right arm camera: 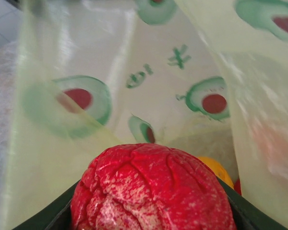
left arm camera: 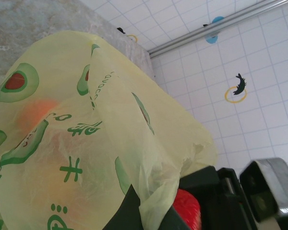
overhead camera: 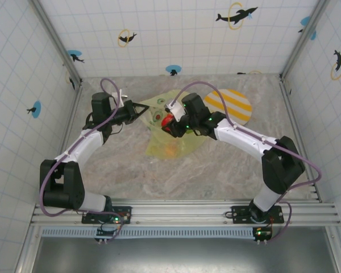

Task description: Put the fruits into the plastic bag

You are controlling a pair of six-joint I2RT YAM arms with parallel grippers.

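Red fruit (right arm camera: 153, 191): grasped by right gripper (overhead camera: 171, 126) at mouth of bag (left arm camera: 86, 143), toward table's (overhead camera: 159, 176) far edge. Left gripper (overhead camera: 145, 106): clenched on bag rim. Carry deeper before releasing.

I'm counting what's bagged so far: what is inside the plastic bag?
An orange fruit shows through the plastic bag. The right end effector holds a red fruit at the opening. Whether more lie inside is hidden by folds and print.

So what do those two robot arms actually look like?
The left arm and right arm match: white shells on the long links, black joints and bases, a purple cable looping along each. The left gripper and right gripper are black, two-fingered.
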